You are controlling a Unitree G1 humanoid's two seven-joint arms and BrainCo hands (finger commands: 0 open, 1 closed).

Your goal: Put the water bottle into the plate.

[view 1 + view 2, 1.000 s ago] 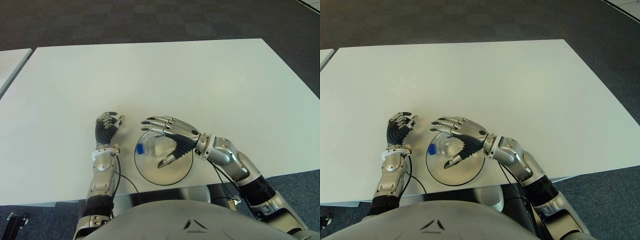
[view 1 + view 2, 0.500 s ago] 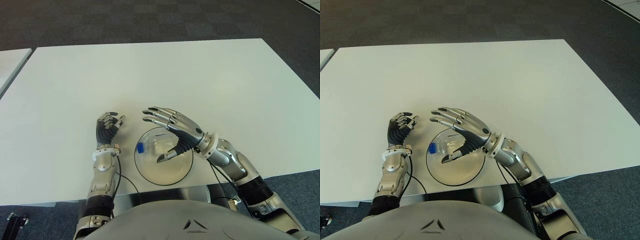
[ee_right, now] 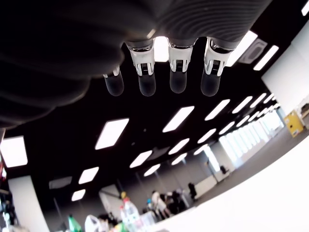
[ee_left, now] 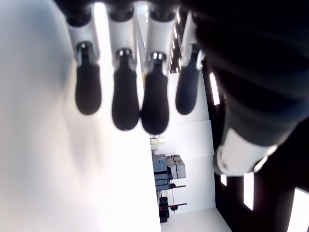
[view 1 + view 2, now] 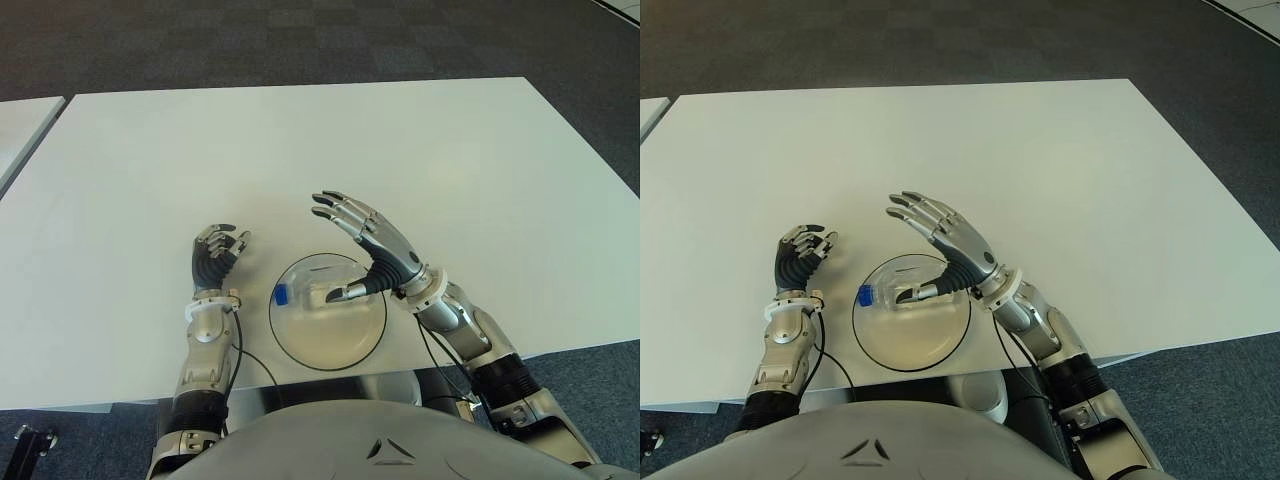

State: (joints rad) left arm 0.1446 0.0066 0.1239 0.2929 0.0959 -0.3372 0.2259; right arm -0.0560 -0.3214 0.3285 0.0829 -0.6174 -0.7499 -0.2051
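Already inside — water bottle (image 5: 305, 294), plate (image 5: 330, 345)

Clear plastic water bottle (image 5: 310, 295) lying on its side in the round glass plate (image 5: 330, 345), plate sitting near the front edge of the white rectangular table (image 5: 300, 150), left hand (image 5: 215, 255) showing just left of the plate, right hand (image 5: 370, 245) hovering over its right rim.

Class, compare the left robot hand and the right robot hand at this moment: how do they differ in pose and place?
The right robot hand has its fingers spread open and is raised at the far right edge of the plate, where the water bottle lies. The left robot hand has its fingers curled and shows on the table left of the plate. Both hold nothing.
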